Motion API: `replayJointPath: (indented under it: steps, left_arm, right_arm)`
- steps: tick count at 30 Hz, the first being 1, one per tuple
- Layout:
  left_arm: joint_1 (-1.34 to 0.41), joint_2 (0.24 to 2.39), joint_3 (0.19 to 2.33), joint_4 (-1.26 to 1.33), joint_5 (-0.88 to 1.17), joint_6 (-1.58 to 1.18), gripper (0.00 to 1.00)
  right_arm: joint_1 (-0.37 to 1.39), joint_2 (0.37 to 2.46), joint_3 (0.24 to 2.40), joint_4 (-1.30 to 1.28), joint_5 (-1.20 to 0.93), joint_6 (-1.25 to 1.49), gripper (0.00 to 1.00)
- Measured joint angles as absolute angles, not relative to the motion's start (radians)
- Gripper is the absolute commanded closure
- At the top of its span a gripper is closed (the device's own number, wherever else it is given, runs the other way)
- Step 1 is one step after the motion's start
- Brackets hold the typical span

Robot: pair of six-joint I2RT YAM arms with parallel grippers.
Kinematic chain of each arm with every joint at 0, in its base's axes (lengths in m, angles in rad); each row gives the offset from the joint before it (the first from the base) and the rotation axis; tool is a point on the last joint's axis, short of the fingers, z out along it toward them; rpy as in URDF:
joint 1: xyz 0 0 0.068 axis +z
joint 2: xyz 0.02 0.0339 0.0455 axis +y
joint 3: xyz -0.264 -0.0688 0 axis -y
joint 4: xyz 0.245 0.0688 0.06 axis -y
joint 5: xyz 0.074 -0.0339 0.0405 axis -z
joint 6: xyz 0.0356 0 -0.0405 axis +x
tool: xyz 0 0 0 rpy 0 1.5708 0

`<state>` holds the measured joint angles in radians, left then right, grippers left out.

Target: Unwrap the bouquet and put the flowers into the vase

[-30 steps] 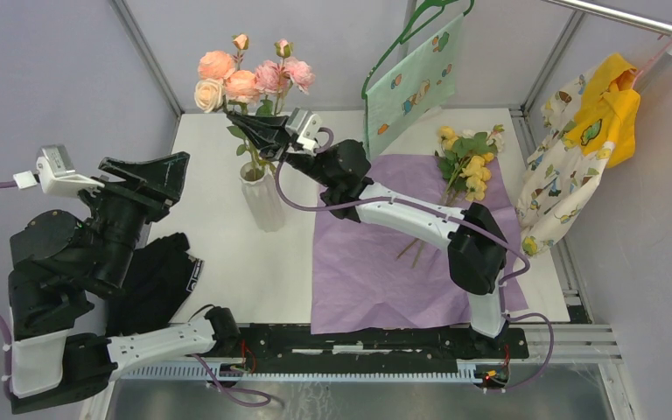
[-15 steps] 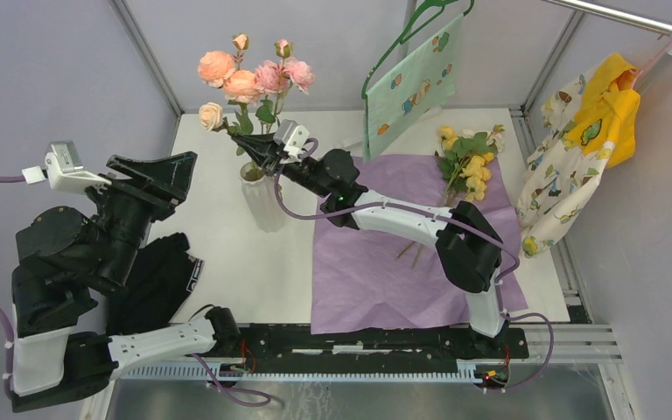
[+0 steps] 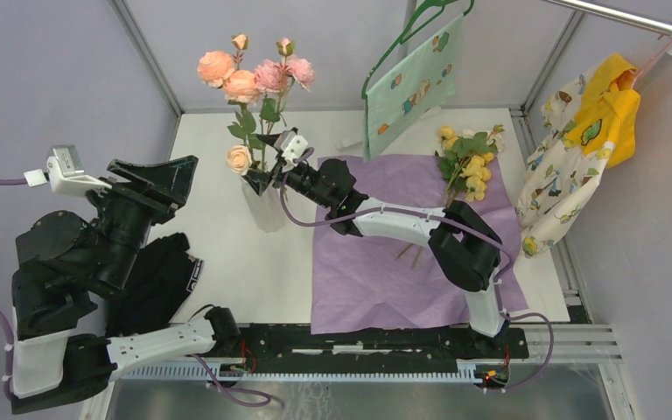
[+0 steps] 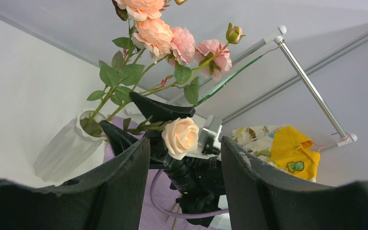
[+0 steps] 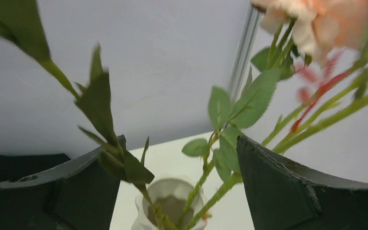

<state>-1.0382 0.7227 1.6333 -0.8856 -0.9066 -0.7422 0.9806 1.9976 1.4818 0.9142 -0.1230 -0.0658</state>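
The right gripper has its jaws wide apart at the mouth of the vase, which stands at about 11 o'clock on the table. Its wrist view shows green stems passing between the fingers and down into the neck, with neither finger pinching them. The pink and peach flowers rise above the rim toward 12 o'clock. A cream rose droops low at the rim's 9 o'clock side.

I'd say this spray is seated and the step in hand is its release. The yellow spray lies on the spread purple paper at 2 o'clock, so the job looks part done. Next, the arm should back out toward 3 o'clock without snagging leaves or tipping the vase, then go for the yellow stems. The left gripper waits at 9 o'clock, jaws apart and empty.
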Motion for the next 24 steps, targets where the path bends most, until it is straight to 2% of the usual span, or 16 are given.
replayJointPath:
  steps: [8, 24]
  left_arm:
    - [-1.038, 0.709, 1.612, -0.877, -0.907, -0.742, 0.37]
    - [-1.038, 0.637, 1.491, -0.833, -0.945, -0.741, 0.35]
  right_arm:
    - [0.979, 1.977, 1.386, 0.897, -0.069, -0.064, 0.03]
    - [0.973, 1.660, 0.978, 0.984, 0.020, -0.047, 0.03]
